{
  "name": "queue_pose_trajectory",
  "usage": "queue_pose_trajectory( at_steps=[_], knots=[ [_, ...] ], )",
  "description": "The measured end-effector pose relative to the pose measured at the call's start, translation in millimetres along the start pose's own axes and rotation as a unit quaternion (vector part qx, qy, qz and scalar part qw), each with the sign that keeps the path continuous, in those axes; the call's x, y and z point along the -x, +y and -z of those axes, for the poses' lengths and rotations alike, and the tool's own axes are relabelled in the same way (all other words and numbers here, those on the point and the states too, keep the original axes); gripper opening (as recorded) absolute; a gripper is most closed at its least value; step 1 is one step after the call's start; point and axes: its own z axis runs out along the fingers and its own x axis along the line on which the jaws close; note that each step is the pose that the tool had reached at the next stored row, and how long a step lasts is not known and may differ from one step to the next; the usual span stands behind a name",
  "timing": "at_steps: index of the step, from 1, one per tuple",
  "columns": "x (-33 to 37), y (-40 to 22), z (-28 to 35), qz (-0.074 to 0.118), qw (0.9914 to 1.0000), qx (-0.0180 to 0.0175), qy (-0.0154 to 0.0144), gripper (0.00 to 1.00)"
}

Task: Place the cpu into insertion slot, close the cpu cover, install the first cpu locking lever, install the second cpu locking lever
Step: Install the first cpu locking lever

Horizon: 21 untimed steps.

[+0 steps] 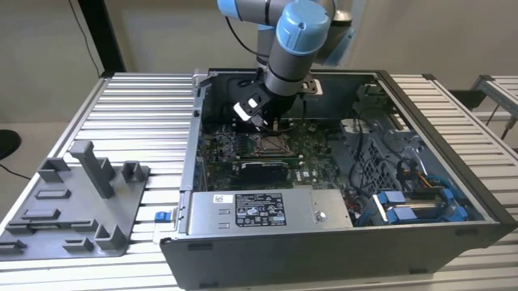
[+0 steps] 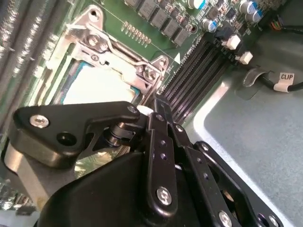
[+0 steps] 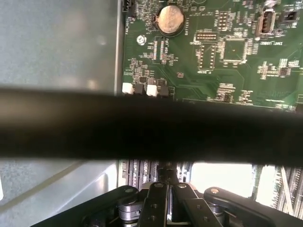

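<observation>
Inside the open computer case (image 1: 324, 257), on the slatted metal surface (image 1: 145, 103), the gripper (image 1: 262, 125) is seen lowered to the motherboard (image 1: 316, 145), just beside the insertion slot (image 2: 75, 28). In the second wrist view the cpu (image 2: 92, 87) is seated in that slot, its pale metal top showing through the window of the cpu cover (image 2: 120, 59), which appears to be laid down over it. The gripper's fingers (image 2: 158, 123) are drawn together; whether a thin locking lever is pinched between them cannot be told, and the levers themselves cannot be picked out with certainty. Harm could be done from here by a sideways slip, since the fingertips are held close to the cover's edge and to the small board components beside it. A lever not caught under its hook would likely spring back and leave the cover loose, and a chip not lying flat could have its pins bent under clamping pressure. One arm, one gripper, one cpu, one slot and one cover are counted, along with one coin cell (image 3: 170, 20), two white-ended latches (image 3: 127, 88), one power-supply box (image 1: 259, 209) and one grey fixture tray (image 1: 48, 230).
</observation>
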Motion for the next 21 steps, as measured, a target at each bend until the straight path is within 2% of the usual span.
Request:
queue_pose_trajectory(
  at_steps=[4,7,12,19,21],
  knots=[
    [-0.3,0.1,0.7,0.000,1.00000,0.0002,0.0003,0.00],
    [-2.2,-2.1,6.8,-0.001,1.00000,0.0002,0.0002,0.00],
    [-4.9,-13.4,12.7,-0.002,1.00000,0.0006,0.0002,0.00],
    [-7.6,-32.8,16.1,-0.003,0.99999,0.0014,0.0005,0.00],
    [-7.3,-34.6,16.2,-0.003,0.99999,0.0015,0.0006,0.00]
  ],
)
